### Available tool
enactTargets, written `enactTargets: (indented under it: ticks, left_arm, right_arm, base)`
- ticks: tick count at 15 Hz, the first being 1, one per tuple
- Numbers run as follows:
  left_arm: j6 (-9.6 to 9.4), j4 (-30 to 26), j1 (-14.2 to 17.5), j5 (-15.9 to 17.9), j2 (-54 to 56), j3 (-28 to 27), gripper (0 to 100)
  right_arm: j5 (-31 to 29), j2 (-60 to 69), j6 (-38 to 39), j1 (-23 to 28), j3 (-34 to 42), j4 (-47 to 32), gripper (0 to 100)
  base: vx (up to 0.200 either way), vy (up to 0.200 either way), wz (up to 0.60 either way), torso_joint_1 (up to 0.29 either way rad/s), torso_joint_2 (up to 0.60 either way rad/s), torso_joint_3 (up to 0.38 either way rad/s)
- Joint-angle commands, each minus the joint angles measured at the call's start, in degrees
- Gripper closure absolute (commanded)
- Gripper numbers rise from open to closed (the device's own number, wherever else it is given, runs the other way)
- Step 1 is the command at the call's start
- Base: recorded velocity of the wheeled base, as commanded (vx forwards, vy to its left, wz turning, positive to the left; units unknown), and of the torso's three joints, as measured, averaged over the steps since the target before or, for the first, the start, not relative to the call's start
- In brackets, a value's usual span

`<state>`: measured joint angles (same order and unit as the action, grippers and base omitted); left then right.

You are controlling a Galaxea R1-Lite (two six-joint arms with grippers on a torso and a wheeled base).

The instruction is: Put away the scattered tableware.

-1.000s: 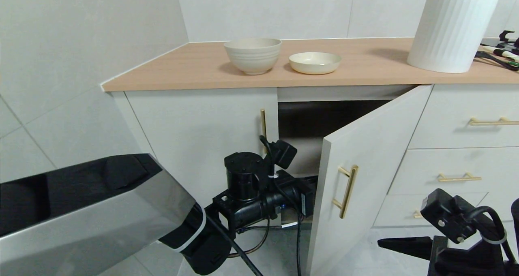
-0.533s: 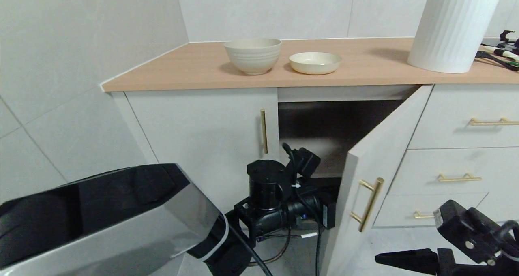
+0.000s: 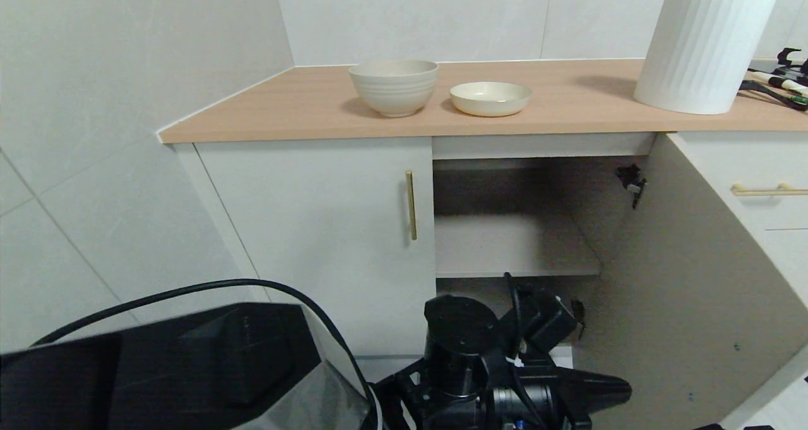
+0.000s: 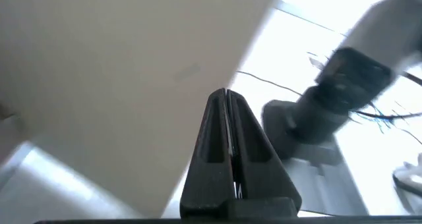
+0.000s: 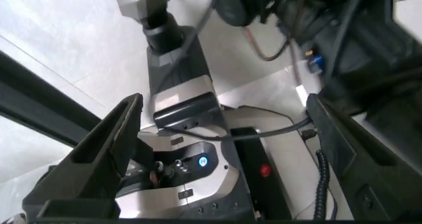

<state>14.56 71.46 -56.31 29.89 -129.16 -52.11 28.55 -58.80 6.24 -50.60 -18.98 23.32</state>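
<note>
Wooden counter spans the upper frame under tiled walls; below it, right of centre, the cabinet door stands wide open, showing a shelf; vase upper right; bowl and dish upper centre, near but apart; left claw pressed together, bottom centre by the door; right claw spread wide.

Soft even light; cabinet interior shadowed; glare in left wrist view.
</note>
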Motion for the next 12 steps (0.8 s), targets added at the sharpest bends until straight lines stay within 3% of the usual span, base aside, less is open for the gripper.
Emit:
enactTargets:
  ticks: [1,5,6,9,12]
  left_arm:
    - [0.03,0.08,2.87,-1.06,0.84,0.87,100]
    - [-0.05,-0.01,10.87,-2.38,6.02,7.91,100]
    - [-0.05,-0.09,14.82,-2.38,10.68,13.53,100]
    - [-0.05,-0.36,22.82,-2.38,21.32,23.64,100]
    - [-0.05,-0.36,26.95,-2.38,27.12,28.82,100]
  right_arm:
    - [0.01,0.79,0.0,0.86,-0.09,0.06,0]
    - [-2.36,-0.09,0.26,4.28,-1.5,0.5,0]
    - [-6.14,-2.38,0.35,5.78,-3.08,0.23,0]
    - [-15.89,-6.16,2.11,6.48,-5.54,-0.64,0]
    - [-21.96,-10.73,2.11,6.75,-9.85,-3.72,0]
  base:
    - [0.0,0.0,0.0,0.0,0.0,0.0]
    - [0.0,0.0,0.0,0.0,0.0,0.0]
    - [0.0,0.0,0.0,0.0,0.0,0.0]
    - [0.0,0.0,0.0,0.0,0.0,0.0]
    - [0.0,0.0,0.0,0.0,0.0,0.0]
